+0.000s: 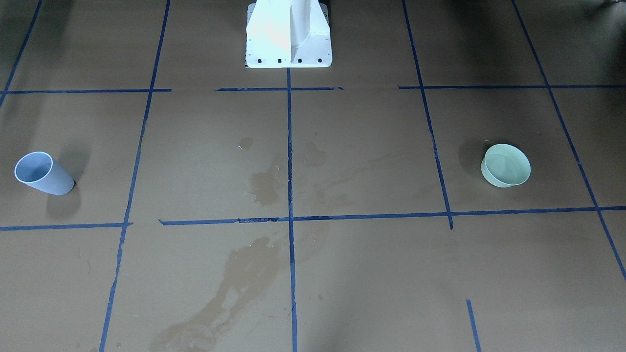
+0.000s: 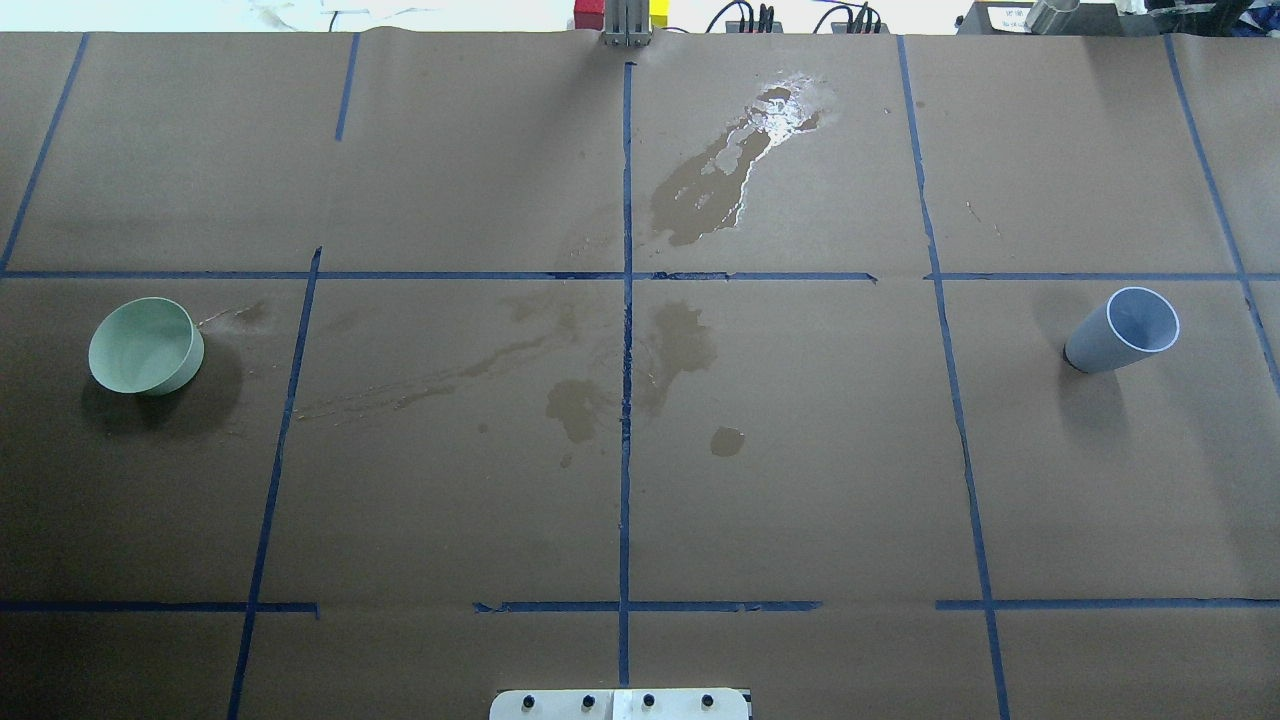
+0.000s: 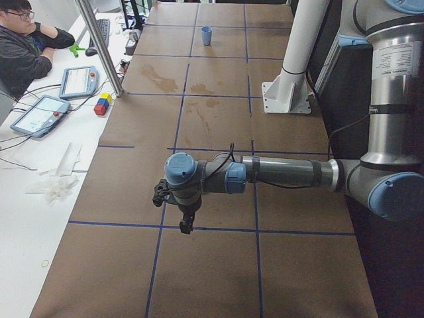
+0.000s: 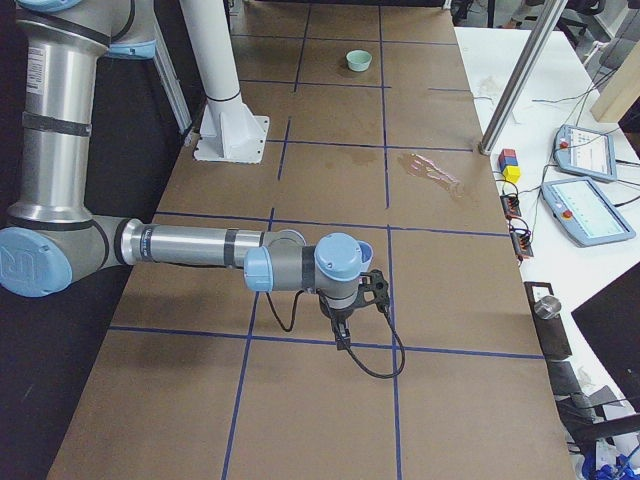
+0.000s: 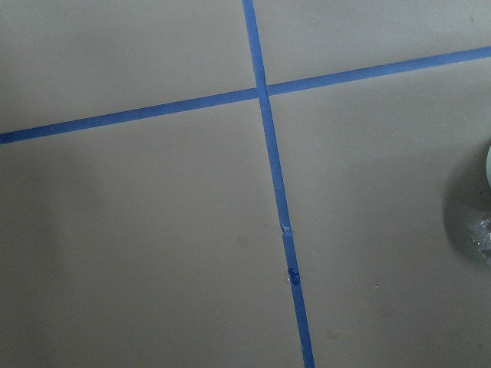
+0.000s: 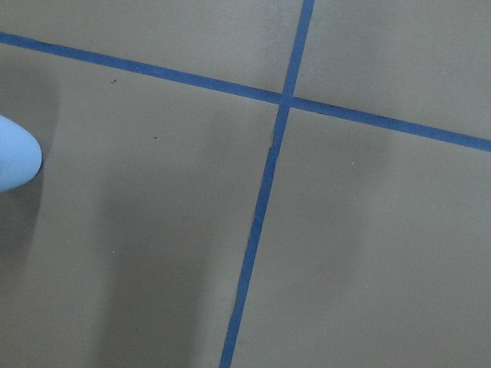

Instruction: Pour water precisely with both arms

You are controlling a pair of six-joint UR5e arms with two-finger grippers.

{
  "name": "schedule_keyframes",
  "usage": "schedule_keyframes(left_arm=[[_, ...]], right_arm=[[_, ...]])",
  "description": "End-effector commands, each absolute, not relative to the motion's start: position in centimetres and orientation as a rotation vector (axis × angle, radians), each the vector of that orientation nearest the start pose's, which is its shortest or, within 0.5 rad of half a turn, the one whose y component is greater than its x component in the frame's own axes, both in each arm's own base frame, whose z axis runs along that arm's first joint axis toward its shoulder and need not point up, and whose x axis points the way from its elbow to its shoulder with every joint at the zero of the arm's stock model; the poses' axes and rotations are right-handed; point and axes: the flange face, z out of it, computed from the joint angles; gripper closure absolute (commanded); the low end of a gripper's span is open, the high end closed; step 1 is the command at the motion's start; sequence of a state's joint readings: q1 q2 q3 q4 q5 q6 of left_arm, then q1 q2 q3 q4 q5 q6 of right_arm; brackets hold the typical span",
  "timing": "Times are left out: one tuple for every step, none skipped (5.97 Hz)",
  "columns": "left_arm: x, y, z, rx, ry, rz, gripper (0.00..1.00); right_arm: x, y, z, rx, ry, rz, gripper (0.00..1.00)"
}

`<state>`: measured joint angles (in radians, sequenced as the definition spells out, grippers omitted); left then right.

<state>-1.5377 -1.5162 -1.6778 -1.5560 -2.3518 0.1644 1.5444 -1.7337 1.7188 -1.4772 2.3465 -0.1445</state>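
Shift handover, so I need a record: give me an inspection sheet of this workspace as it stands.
Surface: brown paper table with blue tape grid; damp stains mid-table.
Job's things: water pooled glossy near far edge; blue cup and green bowl upright at opposite ends; contents cannot tell.
Clutter: nothing seen on the table.
Claws: left claw and right claw hang over bare paper; open or shut cannot tell.
Cables: black cable loops beside right claw.
Surroundings: person seated at side bench with tablets.

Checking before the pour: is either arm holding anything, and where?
Nothing is held: blue cup and green bowl stand alone on the table, and the left gripper and right gripper carry nothing.
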Motion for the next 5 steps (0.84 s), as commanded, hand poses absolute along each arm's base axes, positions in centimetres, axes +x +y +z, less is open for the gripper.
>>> schedule_keyframes(left_arm=[[-4.4,-49.1,61.6,0.171,0.778,0.245,0.00],[-4.3,-49.3,60.2,0.203,0.779,0.259,0.00],[-2.3,-49.6,60.3,0.186,0.790,0.248,0.00],[1.9,-49.8,59.5,0.172,0.816,0.157,0.00],[6.3,-48.9,59.9,0.175,0.861,0.075,0.00]], right_arm=[[5.1,-43.4,64.7,0.128,-0.769,-0.198,0.00],[5.0,-43.5,64.7,0.127,-0.770,-0.200,0.00],[5.0,-43.5,64.7,0.128,-0.769,-0.200,0.00],[5.0,-43.5,64.7,0.128,-0.770,-0.202,0.00],[5.0,-43.5,64.7,0.128,-0.770,-0.202,0.00]])
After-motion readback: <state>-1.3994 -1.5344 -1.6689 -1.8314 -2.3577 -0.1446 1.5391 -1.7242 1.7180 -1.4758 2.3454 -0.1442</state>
